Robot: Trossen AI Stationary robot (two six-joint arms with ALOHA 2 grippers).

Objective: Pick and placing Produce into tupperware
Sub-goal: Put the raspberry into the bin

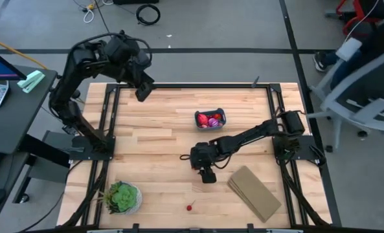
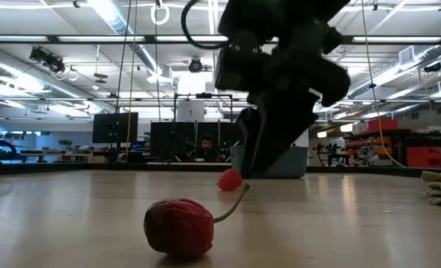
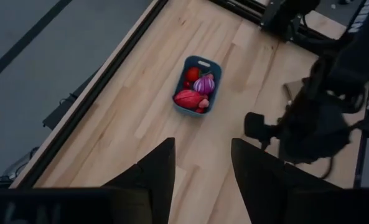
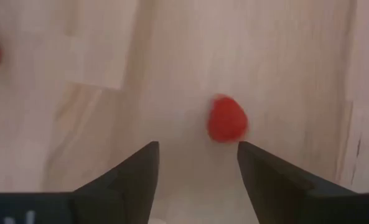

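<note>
The teal tupperware (image 1: pixel 210 119) stands at the table's middle toward the far side. It holds red, pink and purple produce (image 3: pixel 195 90). A small red piece (image 4: pixel 226 118) lies on the bare wood just beyond my right gripper's (image 4: pixel 196 146) open fingers, apart from them. In the low view it (image 2: pixel 230 179) lies beside the lowered right gripper (image 2: pixel 256 167). A red cherry-like piece with a stem (image 1: pixel 189 208) lies near the table's near edge and shows close up in the low view (image 2: pixel 179 225). My left gripper (image 1: pixel 142 94) hangs open, high over the far left corner.
A green plant in a white pot (image 1: pixel 122 197) stands at the near left corner. A flat tan block (image 1: pixel 253 192) lies near the right gripper, toward the near right. Bare wood stretches between the tupperware and the left side. A person sits in the room behind the table (image 2: pixel 204 147).
</note>
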